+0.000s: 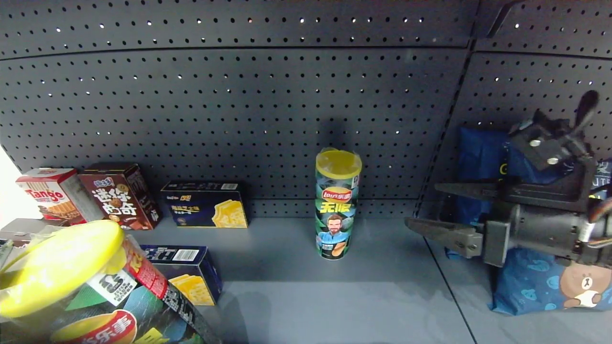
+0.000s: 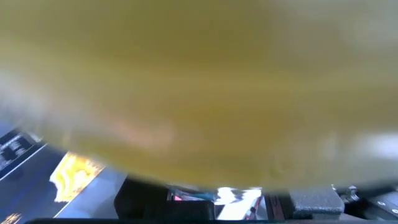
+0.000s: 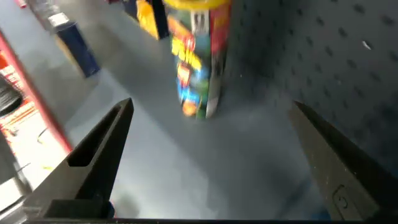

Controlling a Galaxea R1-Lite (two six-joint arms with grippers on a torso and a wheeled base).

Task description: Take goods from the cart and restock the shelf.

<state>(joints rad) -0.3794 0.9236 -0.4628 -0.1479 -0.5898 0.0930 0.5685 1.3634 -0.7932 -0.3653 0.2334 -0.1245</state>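
Holds nothing in wide-spread right gripper [image 1: 420,205], right of upright chip can [image 1: 336,210] on shelf [image 1: 287,296]; cannot tell left gripper's [image 2: 230,202] grip, near left.

A dark perforated back panel [image 1: 239,95] is seen behind a flat grey shelf [image 1: 296,306], and pinpoints of light are shown through some of its holes. Toward the right, panel and shelf are split by a joint [image 1: 447,282].

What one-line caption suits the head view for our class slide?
Open right claw hovers right of an upright chip can on the shelf; a second can, yellow-lidded, looms lower left.
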